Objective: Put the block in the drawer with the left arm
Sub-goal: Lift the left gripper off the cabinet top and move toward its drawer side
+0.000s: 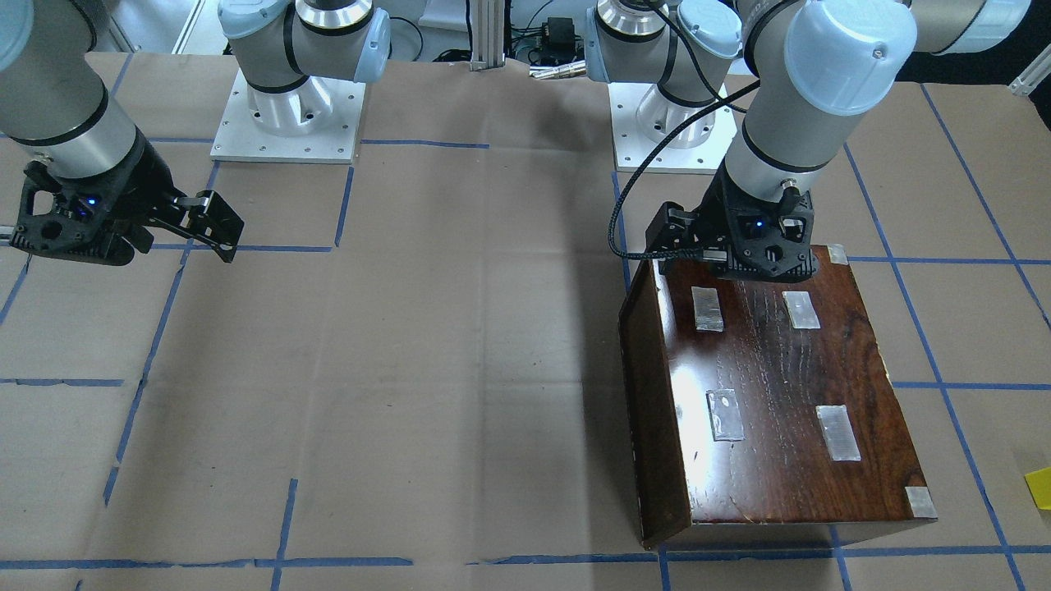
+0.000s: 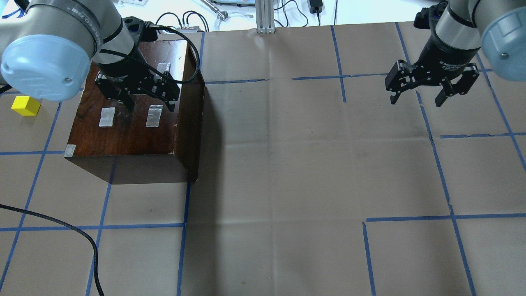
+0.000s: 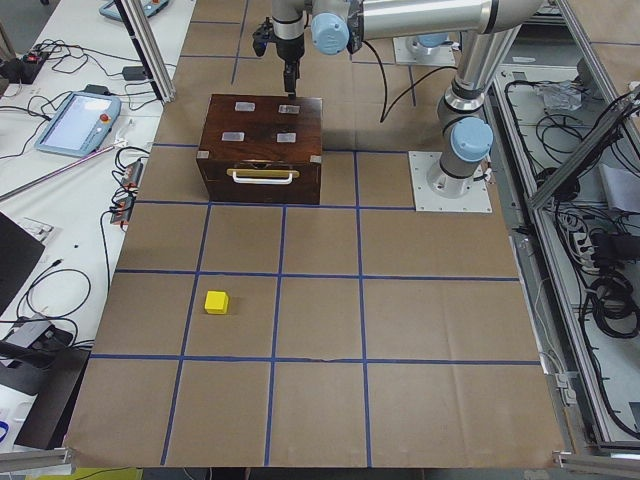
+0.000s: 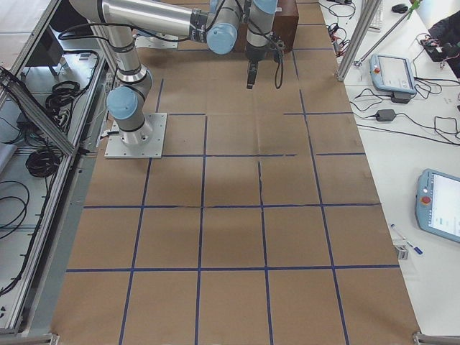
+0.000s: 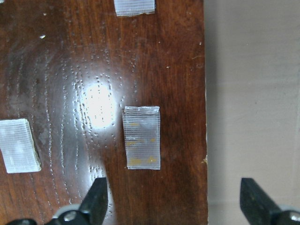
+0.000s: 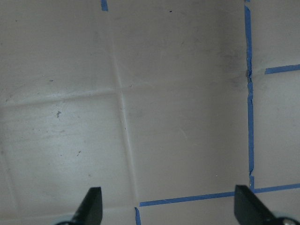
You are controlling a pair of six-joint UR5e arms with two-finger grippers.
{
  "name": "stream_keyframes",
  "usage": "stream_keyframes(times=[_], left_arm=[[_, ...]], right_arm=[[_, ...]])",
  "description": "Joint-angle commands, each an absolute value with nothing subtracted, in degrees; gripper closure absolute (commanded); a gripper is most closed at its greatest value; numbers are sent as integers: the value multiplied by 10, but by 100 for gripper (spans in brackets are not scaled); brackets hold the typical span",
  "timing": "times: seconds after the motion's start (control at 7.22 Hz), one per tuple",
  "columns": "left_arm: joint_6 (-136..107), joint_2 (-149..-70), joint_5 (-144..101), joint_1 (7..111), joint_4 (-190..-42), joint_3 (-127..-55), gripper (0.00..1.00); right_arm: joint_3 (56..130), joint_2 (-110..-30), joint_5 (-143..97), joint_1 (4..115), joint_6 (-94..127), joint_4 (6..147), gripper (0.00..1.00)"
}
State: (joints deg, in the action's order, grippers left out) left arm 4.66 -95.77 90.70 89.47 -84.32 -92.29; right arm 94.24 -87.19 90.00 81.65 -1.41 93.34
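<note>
Brown-papered table (image 2: 287, 172) | cabinet (image 3: 262, 125), drawer (image 3: 262, 185) shut, front toward block (image 3: 216, 301), well apart | left gripper (image 2: 147, 105) above cabinet top, jaws spread | right gripper (image 2: 416, 101) spread

The table (image 2: 287, 164) is covered in brown paper, marked into a grid by blue tape (image 2: 141, 225). A glossy dark-brown cabinet (image 2: 135, 127) stands on it on the robot's left, and the yellow block (image 2: 26, 105) lies on the paper apart from it, further left. White base plates (image 1: 287, 123) sit at the robot's edge, and a black cable (image 2: 96, 267) trails over the near left corner.
</note>
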Motion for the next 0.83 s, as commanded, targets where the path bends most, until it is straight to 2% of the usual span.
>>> stream_keyframes(times=[0.0, 0.69], left_arm=[[47, -958, 908, 895, -843, -922, 1], [50, -953, 912, 891, -844, -918, 1]], right_arm=[[943, -872, 900, 817, -15, 933, 0], [943, -871, 900, 817, -14, 933, 0]])
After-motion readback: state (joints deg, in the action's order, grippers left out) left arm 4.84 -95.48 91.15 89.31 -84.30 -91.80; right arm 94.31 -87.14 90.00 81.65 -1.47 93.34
